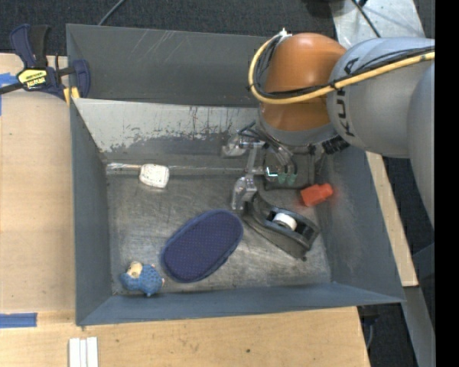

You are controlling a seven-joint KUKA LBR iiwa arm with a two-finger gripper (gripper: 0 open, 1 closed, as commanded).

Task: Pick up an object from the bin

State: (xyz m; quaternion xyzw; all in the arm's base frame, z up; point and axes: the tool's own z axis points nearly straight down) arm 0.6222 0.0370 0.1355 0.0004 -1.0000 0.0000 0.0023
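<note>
Several loose things lie in the grey metal bin [88,205]. Our claw [246,183] hangs right of centre, over the left end of the black tape dispenser [287,224]; we cannot tell whether it is open.

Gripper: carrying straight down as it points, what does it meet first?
Probably the upper-left end of the black tape dispenser, just under the gripper. Depth is unclear: it might instead touch the bin floor beside the dark blue oval pad.
</note>
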